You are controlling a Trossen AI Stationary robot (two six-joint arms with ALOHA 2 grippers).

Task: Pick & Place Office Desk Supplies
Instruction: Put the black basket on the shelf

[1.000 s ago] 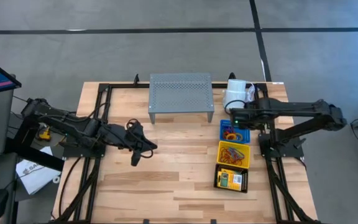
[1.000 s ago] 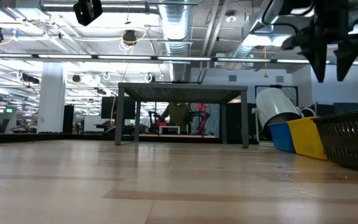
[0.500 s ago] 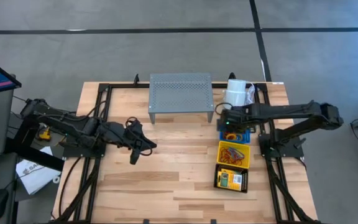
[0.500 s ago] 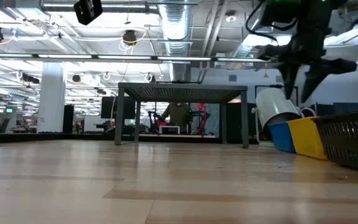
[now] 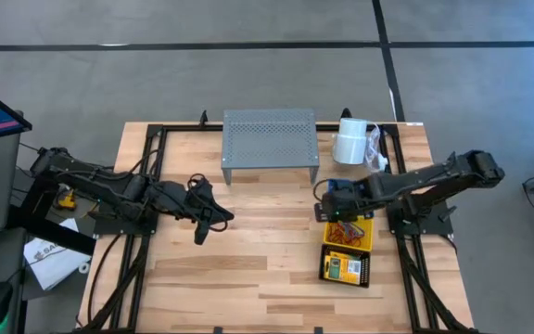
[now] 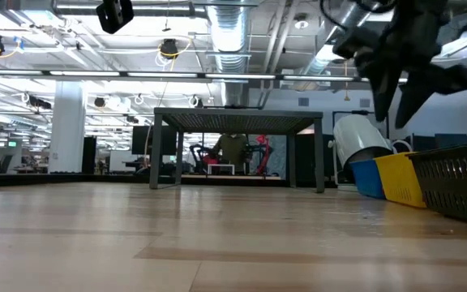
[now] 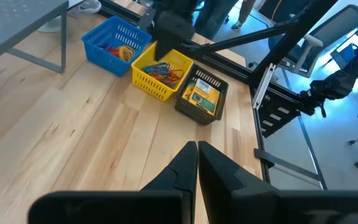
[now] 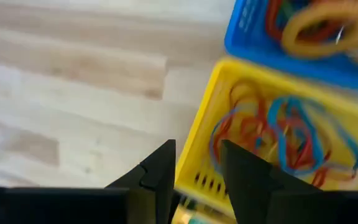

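Already the loops (image 8: 278,140) lay sorted in the blue basket (image 7: 107,43) and yellow basket (image 5: 349,231), crayon boxes (image 5: 341,269) in the black basket (image 7: 201,96) (little seemed left). Right end effector (image 8: 194,165), fingers apart and empty, hovered at the yellow rim; left end effector (image 7: 197,163) waited pressed together mid-table (image 5: 258,250).

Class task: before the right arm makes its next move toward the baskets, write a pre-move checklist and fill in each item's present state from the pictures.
1. Right gripper fingers apart with nothing between them: ok.
2. Right gripper above the yellow basket's near edge, beside the blue basket: ok.
3. Loops lying in the yellow basket: ok.
4. Black basket holding a crayon box, clear of the arm: ok.
5. Left gripper shut, parked over the bare table, away from the baskets: ok.
6. Which loop the fingers would catch: cannot tell.
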